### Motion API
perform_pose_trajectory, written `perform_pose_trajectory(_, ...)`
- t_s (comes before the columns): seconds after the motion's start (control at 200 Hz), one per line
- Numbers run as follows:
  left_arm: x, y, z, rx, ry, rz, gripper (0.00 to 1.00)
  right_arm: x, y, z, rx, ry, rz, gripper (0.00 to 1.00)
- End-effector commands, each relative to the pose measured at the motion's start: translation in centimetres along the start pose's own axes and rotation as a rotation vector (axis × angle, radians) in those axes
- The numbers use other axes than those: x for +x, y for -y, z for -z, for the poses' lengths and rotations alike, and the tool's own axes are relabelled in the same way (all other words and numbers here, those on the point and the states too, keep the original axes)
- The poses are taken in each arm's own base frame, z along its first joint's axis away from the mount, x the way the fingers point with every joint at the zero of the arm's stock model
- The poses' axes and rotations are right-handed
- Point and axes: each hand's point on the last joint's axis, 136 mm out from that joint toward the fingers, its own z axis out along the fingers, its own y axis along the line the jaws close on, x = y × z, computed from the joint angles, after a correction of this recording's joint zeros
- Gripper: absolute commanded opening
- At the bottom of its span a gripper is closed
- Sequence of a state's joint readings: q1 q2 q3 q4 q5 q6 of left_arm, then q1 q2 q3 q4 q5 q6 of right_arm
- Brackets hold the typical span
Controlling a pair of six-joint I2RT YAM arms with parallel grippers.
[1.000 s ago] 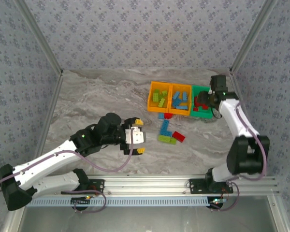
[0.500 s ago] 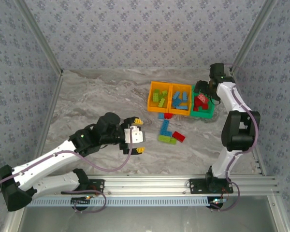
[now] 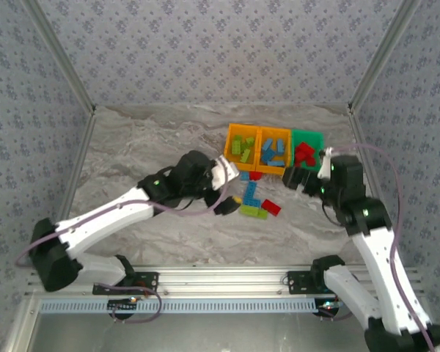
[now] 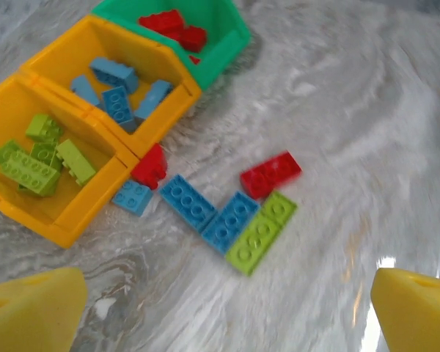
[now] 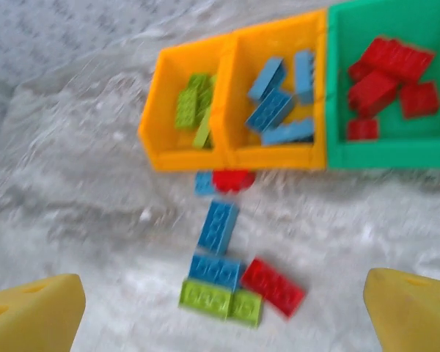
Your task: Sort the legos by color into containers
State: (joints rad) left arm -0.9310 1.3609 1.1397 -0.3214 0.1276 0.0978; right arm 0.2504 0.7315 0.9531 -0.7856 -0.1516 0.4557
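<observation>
Marbled worktop (image 3: 147, 154) is bearing everything. The left gripper (image 3: 231, 204) is hovering, fingers apart and empty, beside loose legos (image 3: 254, 199) lying just before the lime-filled orange bin (image 4: 95, 202), blue-filled orange bin (image 4: 169, 121) and red-filled green bin (image 4: 231, 33) near the far edge. The right gripper (image 3: 293, 178) is hanging wide, empty. Sorting is seemingly running well along; next, a gripper needs lowering around one loose brick.

My fixed camera looks steeply down from high and far back on the near side of the containers (image 3: 258, 149). My left wrist camera sits close off their near-left corner, angled along the row; my right wrist camera, close in front. All share the containers and the loose legos (image 3: 251, 194) before them.
</observation>
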Motion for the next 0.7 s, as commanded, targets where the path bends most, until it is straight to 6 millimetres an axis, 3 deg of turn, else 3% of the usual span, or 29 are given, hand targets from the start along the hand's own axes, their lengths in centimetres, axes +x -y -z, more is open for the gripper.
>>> perform_pose_trajectory(0.0,-1.7,-2.2,-3.5,-0.1,-0.01,0.357,0.99,7.7,1.8,0.9,0.05,-0.219,-0.093,1.0)
perform_pose_trajectory(0.14,-0.3,-2.8,-9.8,-0.123,-0.126,0.549,0.99,11.7,2.2,2.0,0.029,-0.303,-0.161,1.0)
perform_pose_trajectory(0.295,3.0,-4.5,-14.9,-0.276,-0.249,0.636,0.97,12.8,1.5,2.4,-0.021,-0.33,-0.181,1.0)
perform_pose_trajectory(0.53,6.5,-5.8,-18.9,-0.406,-0.339,0.63,0.88,12.7,2.2,2.8,0.018,-0.32,-0.167,1.0)
perform_pose_trajectory(0.695,8.7,-5.8,-20.4,-0.419,-0.378,0.634,0.7,12.6,2.3,2.6,0.021,-0.312,-0.169,1.0)
